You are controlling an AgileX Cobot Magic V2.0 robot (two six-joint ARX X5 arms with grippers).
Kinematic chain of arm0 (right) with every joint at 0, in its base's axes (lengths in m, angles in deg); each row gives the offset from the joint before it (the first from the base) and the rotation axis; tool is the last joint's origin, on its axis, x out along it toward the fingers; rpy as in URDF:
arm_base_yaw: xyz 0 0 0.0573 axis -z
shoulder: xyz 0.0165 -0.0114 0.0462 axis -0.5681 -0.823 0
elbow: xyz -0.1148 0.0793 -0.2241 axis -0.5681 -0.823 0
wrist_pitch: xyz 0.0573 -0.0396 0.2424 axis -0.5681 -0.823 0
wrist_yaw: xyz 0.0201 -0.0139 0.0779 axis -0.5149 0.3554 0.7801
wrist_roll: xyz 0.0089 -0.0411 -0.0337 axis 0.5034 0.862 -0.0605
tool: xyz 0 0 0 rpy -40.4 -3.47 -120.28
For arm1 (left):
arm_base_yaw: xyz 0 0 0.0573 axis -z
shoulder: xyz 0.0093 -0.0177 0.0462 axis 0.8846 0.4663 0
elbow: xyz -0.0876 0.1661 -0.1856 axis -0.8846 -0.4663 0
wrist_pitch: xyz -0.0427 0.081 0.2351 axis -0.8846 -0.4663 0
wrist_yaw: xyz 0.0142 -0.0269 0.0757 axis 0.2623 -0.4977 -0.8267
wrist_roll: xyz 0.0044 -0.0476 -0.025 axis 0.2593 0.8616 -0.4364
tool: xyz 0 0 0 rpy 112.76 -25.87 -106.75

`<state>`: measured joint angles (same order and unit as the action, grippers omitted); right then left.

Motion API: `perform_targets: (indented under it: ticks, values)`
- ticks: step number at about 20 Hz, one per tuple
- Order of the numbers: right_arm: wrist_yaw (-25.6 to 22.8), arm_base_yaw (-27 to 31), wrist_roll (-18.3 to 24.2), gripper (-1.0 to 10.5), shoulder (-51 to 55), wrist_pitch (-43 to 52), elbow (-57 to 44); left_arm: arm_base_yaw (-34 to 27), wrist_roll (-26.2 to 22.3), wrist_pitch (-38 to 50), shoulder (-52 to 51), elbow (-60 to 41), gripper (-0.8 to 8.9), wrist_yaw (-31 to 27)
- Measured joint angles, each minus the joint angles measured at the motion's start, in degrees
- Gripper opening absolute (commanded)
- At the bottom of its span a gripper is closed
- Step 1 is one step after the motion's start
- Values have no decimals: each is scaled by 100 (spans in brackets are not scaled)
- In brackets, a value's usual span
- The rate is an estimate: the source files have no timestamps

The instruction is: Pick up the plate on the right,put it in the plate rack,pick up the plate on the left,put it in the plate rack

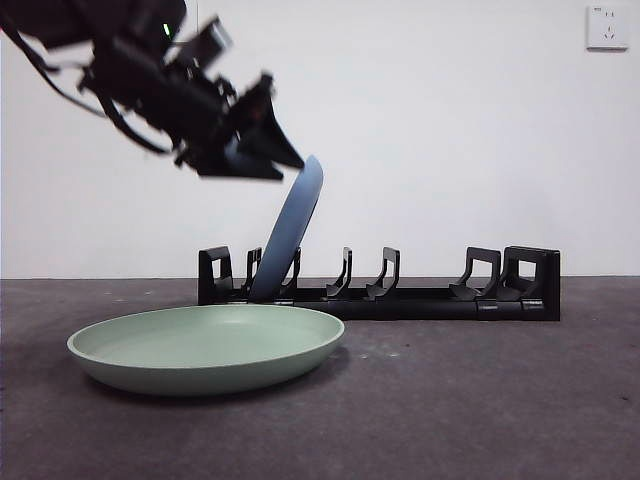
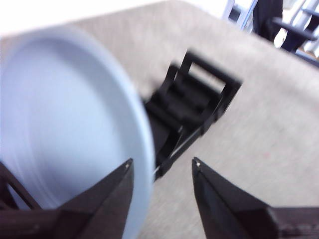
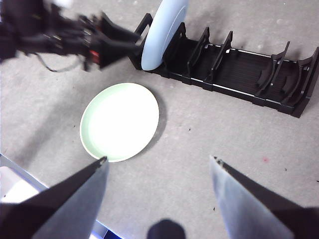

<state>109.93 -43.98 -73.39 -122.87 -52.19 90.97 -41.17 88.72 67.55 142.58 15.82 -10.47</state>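
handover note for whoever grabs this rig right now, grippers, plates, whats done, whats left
Left gripper: open, beside the blue plate's rim, not gripping it.
Right gripper: open, high above the table, waiting.
Blue plate: on edge in the plate rack, in a slot near one end, leaning.
Green plate: flat on the table, in front of the rack.
Done: blue plate racked.
Left: rack the green plate.

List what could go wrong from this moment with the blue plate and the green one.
1. The blue plate leans tilted in the plate rack at its end slot; it might tip out toward the green plate lying flat just in front.
2. The left tool, jaws open, is right beside the blue plate's rim; a careless move could knock it.
3. The right tool waits open, high above.
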Motion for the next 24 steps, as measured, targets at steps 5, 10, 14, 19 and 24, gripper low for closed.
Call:
perform_targets:
  ticks: [5, 10, 14, 19, 24]
  values:
    - [2, 0, 0, 346, -286, 11, 0, 0, -2, -820, -1298, 0, 199, 4]
    - [461, -111, -2, 346, -935, 284, 0, 0, -439, -2144, -3084, 0, 328, 26]
    - [459, -643, -2, 346, -1641, 476, 0, 0, -1115, -3436, -4474, 0, 386, 26]
    - [70, -1499, -127, 347, -2758, 1060, 0, 0, -2114, -5095, -5670, 0, 537, -173]
    - [-337, -2009, -326, 347, -3711, 1502, 0, 2, -2806, -6057, -6083, 0, 537, -581]
